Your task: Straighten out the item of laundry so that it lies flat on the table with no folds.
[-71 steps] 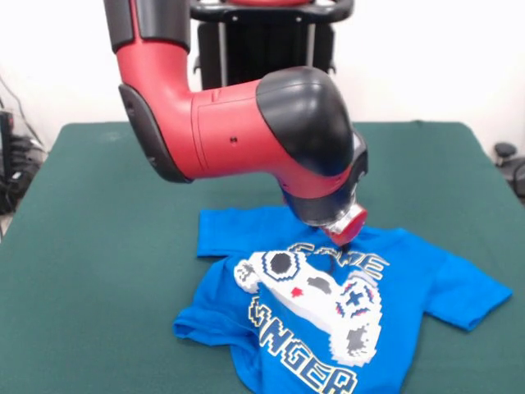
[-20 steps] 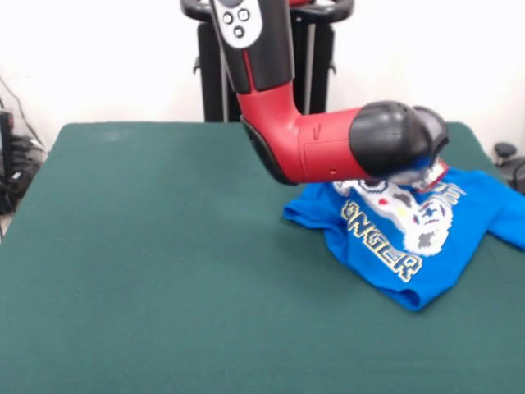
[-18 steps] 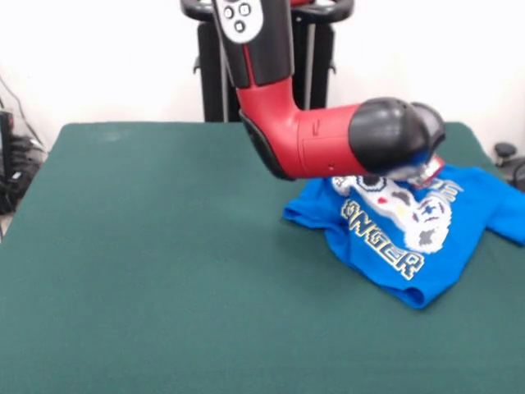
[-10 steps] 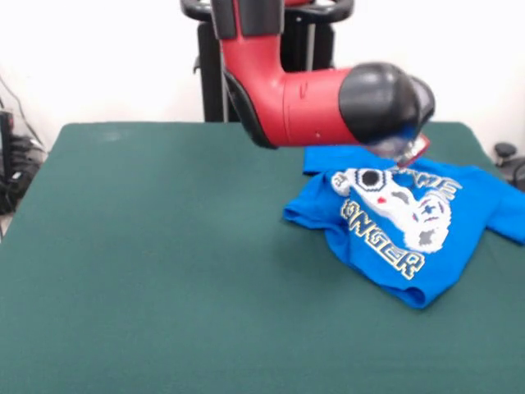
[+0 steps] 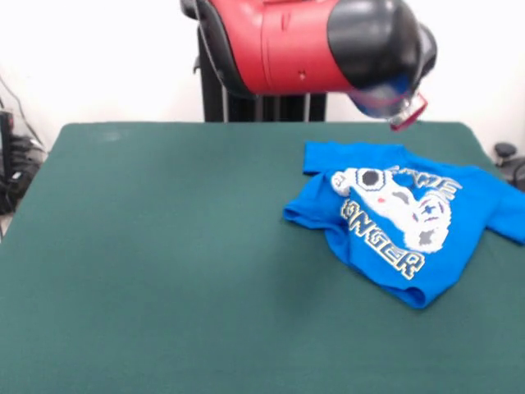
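The bright blue T-shirt [image 5: 385, 215] lies print-up on the right part of the green table [image 5: 164, 246]. Its white-grey controller print and lettering show. The left side is bunched into a fold near the sleeve, and the right sleeve reaches the picture's right edge. My red and black arm hangs across the top of the front view, with the gripper [image 5: 407, 113] lifted clear above the shirt's far edge. Nothing hangs from it. Whether it is open or shut does not show.
The black pedestal [image 5: 262, 105] stands behind the table's far edge. Cables and gear [image 5: 15, 160] lie off the table's left side, and a dark object [image 5: 507, 156] sits off its right side. The table's right edge runs close to the shirt.
The shirt was dragged from the near middle to the right part of the table. In the last second the arm rose off it, and the shirt stayed where it lay.
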Controlling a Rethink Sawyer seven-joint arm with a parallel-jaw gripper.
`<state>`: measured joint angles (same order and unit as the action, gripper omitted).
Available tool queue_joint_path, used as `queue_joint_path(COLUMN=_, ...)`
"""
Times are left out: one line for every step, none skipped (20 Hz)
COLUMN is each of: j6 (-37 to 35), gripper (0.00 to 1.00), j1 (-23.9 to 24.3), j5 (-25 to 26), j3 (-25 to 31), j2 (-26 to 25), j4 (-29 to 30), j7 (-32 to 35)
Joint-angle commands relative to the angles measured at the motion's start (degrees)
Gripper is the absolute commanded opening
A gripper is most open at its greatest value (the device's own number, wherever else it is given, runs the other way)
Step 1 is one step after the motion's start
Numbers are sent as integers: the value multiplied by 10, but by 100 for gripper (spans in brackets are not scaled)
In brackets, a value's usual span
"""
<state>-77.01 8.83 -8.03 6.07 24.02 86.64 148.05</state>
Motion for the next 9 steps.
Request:
queue_joint_path(j6=46, gripper=100, j1=-45, j5=40, j3=-36, j2=-14, j4=-85, j7=117)
queue_joint_path(j6=78, gripper=100, j1=-56, j5=63, j3=-54, j2=-32, j4=-103, j7=125)
queue_joint_path(j6=92, gripper=100, j1=-64, j5=78, j3=-69, j2=-49, j4=-120, j7=135)
queue_joint_path(j6=119, gripper=100, j1=-73, j5=93, j3=-85, j2=-65, j4=-132, j7=144)
queue_joint_path(j6=138, gripper=100, j1=-80, j5=99, j3=-95, j2=-75, j4=-136, j7=150)
queue_joint_path(j6=165, gripper=100, j1=-82, j5=100, j3=-102, j2=-83, j4=-134, j7=153)
queue_joint_path(j6=193, gripper=100, j1=-84, j5=107, j3=-110, j2=-92, j4=-134, j7=155)
queue_joint_path(j6=212, gripper=100, j1=-86, j5=111, j3=-116, j2=-99, j4=-136, j7=154)
queue_joint_path(j6=236, gripper=100, j1=-88, j5=112, j3=-121, j2=-107, j4=-135, j7=158)
